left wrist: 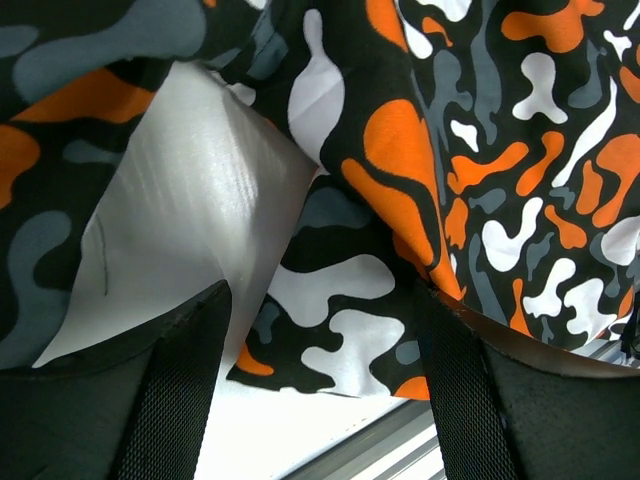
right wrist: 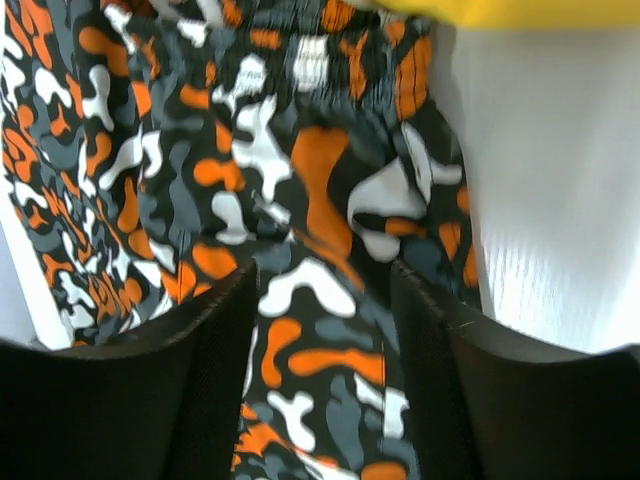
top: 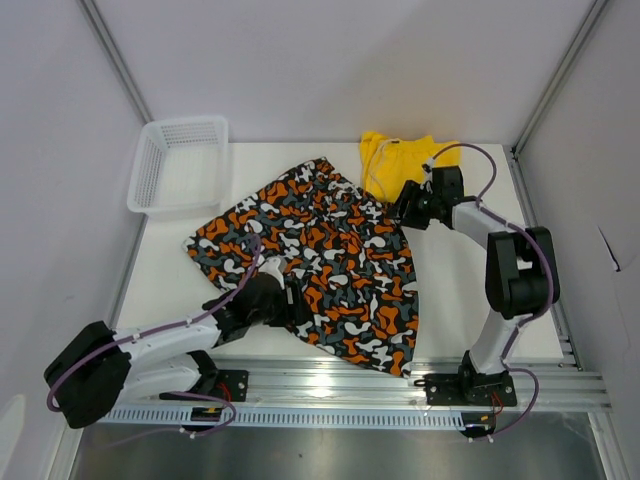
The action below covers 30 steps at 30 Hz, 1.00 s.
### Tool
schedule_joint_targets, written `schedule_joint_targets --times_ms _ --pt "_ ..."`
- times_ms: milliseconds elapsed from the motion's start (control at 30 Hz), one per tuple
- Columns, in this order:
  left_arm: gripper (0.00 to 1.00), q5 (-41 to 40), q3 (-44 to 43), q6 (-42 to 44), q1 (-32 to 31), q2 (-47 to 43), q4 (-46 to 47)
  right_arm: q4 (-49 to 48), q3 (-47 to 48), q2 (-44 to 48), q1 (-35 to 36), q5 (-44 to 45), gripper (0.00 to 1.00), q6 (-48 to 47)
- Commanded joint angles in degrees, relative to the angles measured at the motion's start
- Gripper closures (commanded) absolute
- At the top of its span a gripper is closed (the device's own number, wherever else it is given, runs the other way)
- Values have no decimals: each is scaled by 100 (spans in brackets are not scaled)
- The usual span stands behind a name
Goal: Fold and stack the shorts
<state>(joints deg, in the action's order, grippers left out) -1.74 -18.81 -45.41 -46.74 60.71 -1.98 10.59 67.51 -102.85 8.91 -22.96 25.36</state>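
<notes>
The patterned shorts (top: 330,250) lie spread across the middle of the table (top: 455,300), likely flattened ready for folding. The left fingers (left wrist: 180,380) stand apart at the near leg hem. The right fingers (right wrist: 215,360) stand apart over the right-hand waistband corner. Neither pair clamps cloth. The yellow shorts (top: 392,160) lie bunched against that corner and may crowd the fold. A basket (top: 150,170) sits at the far left.

A white plastic mesh basket (top: 146,172) sits in the upper left of the overhead view, at the far left corner of the white table (top: 465,290). An aluminium rail (top: 350,385) runs along the table's near edge at the bottom. Pale grey walls (top: 330,60) enclose the scene, with slanted metal frame posts (top: 112,55) in both upper corners.
</notes>
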Motion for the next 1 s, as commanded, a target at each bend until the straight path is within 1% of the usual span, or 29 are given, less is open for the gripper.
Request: schedule_joint_targets --times_ms 0,67,100,200,367,467,567,600,767,800,867,900,967 --pt "23 95 -52 207 -28 265 31 -575 351 -437 -99 -226 40 205" --pt "23 130 -123 313 -28 467 -4 -777 351 -613 -152 -183 37 293" --pt "23 130 -193 331 -28 512 -13 -839 360 -657 -222 -200 33 311" --pt "21 130 -202 375 -28 582 4 -988 465 -894 -336 -305 30 329" --pt "21 375 -1 384 -28 530 145 -1243 816 -1386 -346 -463 30 355" --pt "23 446 157 401 -28 416 171 -1314 939 -1571 -328 -543 30 390" --pt "33 481 298 427 -28 223 163 -1331 1054 -1695 -337 -578 34 408" --pt "40 507 386 419 -28 161 363 -1340 1063 -1712 -328 -595 37 408" --pt "43 604 606 375 -28 -146 382 -1314 1116 -1774 -311 -561 48 399" --pt "44 596 659 375 -28 -173 374 -1296 1124 -1791 -284 -543 55 408" --pt "46 596 703 375 -28 -226 374 -1261 1186 -1826 -267 -508 62 408" --pt "47 596 712 375 -28 -243 382 -1244 1203 -1844 -241 -508 71 399" --pt "51 596 782 366 -28 -270 409 -1200 1239 -1836 -205 -490 80 408"
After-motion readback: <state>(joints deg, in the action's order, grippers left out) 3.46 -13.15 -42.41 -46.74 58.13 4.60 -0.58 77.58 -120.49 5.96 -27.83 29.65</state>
